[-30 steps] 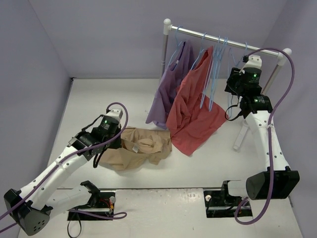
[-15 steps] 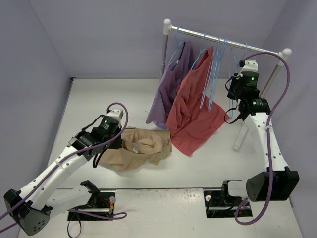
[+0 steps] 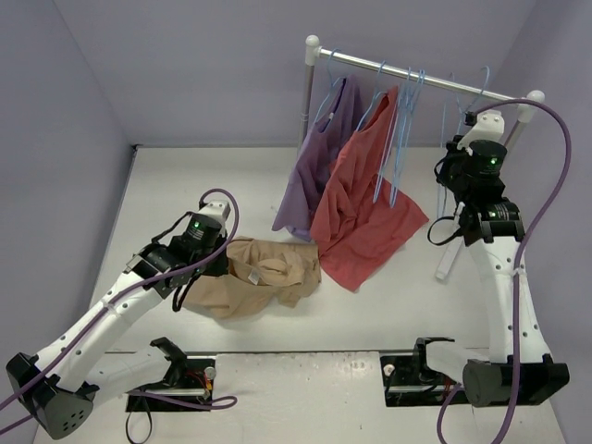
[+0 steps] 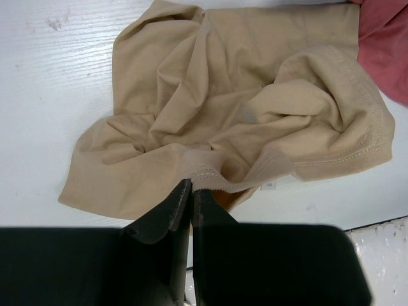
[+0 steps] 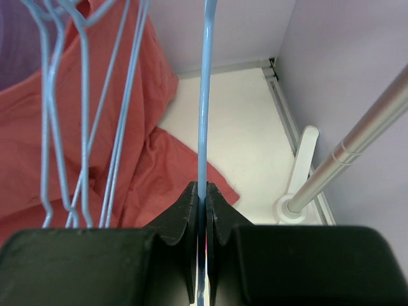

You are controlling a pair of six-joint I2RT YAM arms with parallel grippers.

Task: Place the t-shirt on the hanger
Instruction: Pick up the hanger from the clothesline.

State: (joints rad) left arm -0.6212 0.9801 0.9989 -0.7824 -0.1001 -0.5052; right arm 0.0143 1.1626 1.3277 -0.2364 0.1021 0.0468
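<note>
The tan t-shirt (image 4: pixel 242 108) lies crumpled on the table (image 4: pixel 51 76) just ahead of our left gripper (image 4: pixel 191 186), whose jaws are clamped on a fold of its near edge — the rest spreads beyond the fingertips. The light-blue hanger (image 5: pixel 204 95) rises straight from our right gripper (image 5: pixel 203 191), pinched tight between its jaws — red shirt (image 5: pixel 153 127) and spare hangers (image 5: pixel 46 127) to its left, rail (image 5: pixel 363 137) to its right.

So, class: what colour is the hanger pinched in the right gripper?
Light blue. The right wrist view shows the hanger best, clamped in the right gripper.
</note>
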